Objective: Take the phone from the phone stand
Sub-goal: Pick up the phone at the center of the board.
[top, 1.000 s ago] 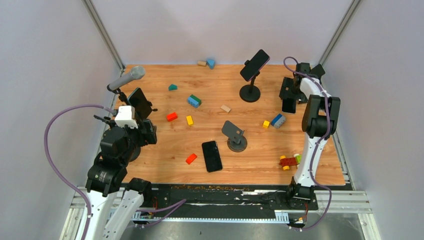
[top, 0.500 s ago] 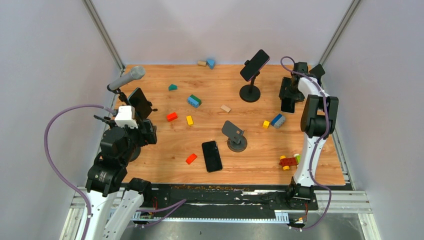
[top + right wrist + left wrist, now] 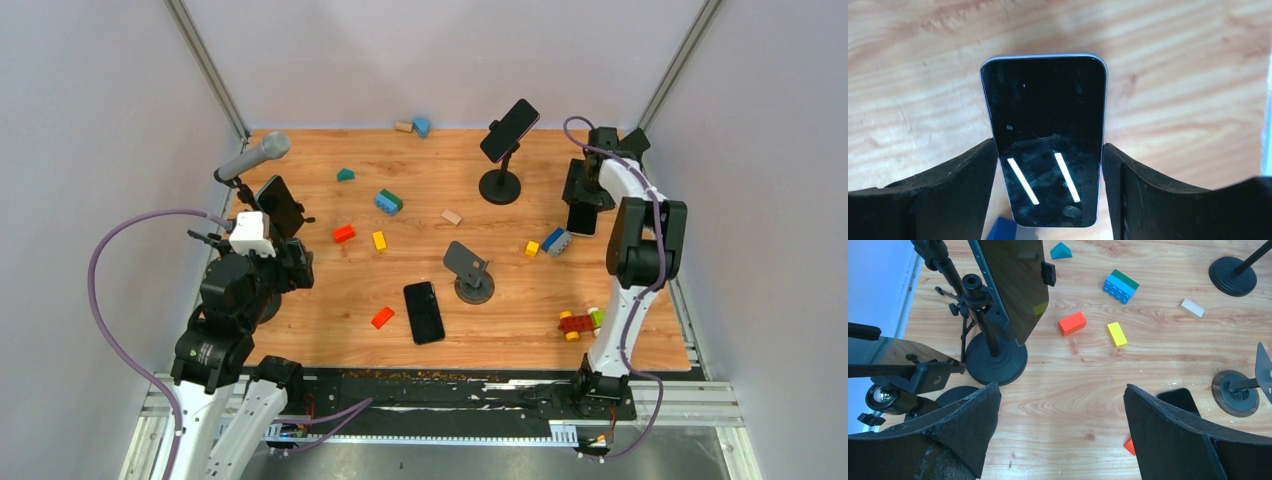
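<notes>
Right wrist view: your right gripper (image 3: 1049,148) pinches the phone (image 3: 1045,107) by its long edges, above the desk (image 3: 1173,75), no stand near. The grip sits about midway along it, but a quick swing could let it slip. Left gripper (image 3: 1062,390) stands spread.

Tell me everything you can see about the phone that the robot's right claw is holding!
The phone is a flat slab with rounded corners, a glossy black screen and a thin pale rim. The screen is dark, smeared with fingerprints, and mirrors two bright light strips. The right gripper is shut on it: its black fingers press against both long edges about midway along, and the rest sticks out on both sides of them. It seems to hang screen-up above the wooden table, near the table's right side.
</notes>
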Action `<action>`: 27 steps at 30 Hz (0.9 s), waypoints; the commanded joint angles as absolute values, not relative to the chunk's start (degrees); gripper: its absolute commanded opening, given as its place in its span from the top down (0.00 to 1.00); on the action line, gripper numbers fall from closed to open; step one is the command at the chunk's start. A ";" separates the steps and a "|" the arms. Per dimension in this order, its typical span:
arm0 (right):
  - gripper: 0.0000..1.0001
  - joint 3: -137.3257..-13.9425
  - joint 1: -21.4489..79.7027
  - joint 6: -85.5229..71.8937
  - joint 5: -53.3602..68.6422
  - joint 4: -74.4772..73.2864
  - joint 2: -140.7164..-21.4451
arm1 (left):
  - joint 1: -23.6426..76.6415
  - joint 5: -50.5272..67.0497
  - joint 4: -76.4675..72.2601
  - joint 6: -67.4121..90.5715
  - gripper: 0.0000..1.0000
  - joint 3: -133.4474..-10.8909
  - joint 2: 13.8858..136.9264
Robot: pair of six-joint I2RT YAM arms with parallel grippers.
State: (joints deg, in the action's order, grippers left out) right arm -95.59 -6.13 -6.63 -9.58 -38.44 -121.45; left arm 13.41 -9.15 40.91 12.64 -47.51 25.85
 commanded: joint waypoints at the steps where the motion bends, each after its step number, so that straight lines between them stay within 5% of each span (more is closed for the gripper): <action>1: 1.00 -91.50 -6.06 -8.93 -15.01 -33.39 -107.93 | 13.01 -9.21 39.11 11.87 0.00 -47.55 25.24; 13: 1.00 -71.14 -3.83 -15.27 -8.10 -27.12 -85.87 | 12.94 -9.18 39.10 11.86 0.00 -47.55 25.14; 27: 1.00 -53.12 24.15 -20.57 -5.62 -27.53 -62.53 | 12.97 -9.86 39.30 12.01 0.00 -47.64 25.80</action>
